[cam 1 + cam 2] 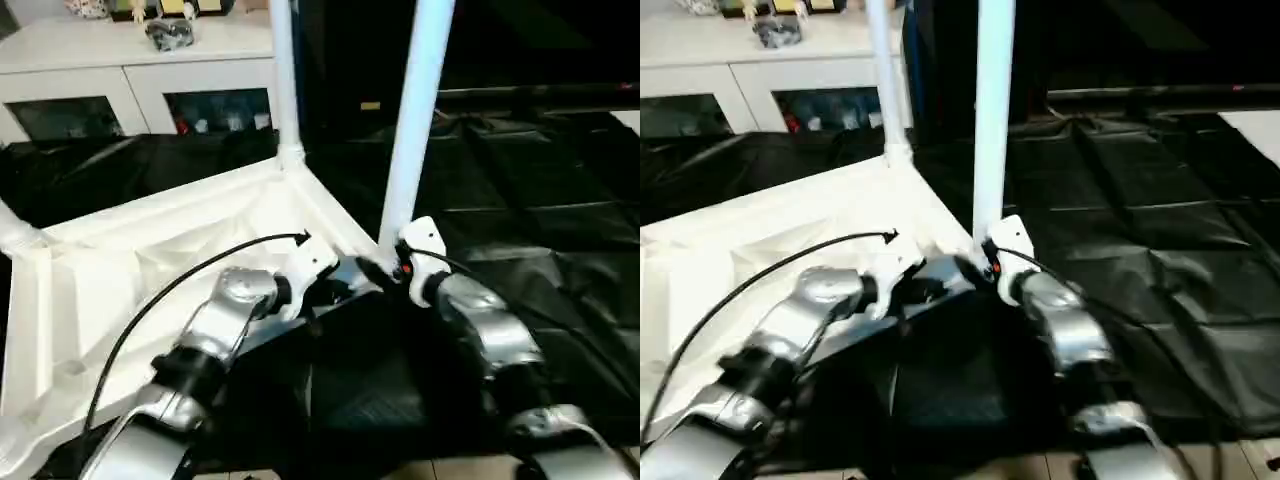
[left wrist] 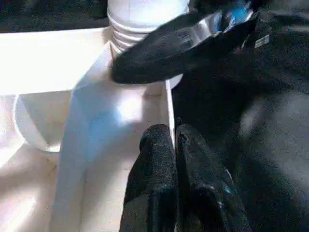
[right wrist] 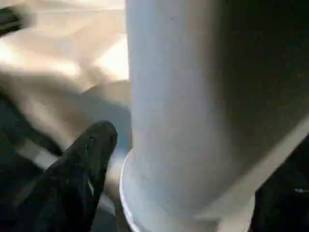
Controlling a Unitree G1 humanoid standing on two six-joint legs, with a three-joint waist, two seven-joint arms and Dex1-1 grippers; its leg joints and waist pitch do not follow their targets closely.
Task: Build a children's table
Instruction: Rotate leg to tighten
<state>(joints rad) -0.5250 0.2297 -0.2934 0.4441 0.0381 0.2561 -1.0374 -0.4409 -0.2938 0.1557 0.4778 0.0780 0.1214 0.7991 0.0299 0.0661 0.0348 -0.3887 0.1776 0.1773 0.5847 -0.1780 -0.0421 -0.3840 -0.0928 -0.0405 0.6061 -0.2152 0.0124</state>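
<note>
Head views: tabletop (image 1: 150, 260), underside up on black sheeting, lies ahead of and beside the left gripper (image 1: 345, 285); near leg (image 1: 415, 120) stands upright in the corner socket just in front of the right gripper (image 1: 385, 268), long axis vertical, with a second leg (image 1: 283, 80) upright at the far corner. Left wrist view: left gripper's fingers (image 2: 159, 183) closed on the tabletop's thin rim wall, the leg's ribbed base just beyond. Right wrist view: one finger (image 3: 79, 174) beside the leg base, the grip released, jaws spread.
</note>
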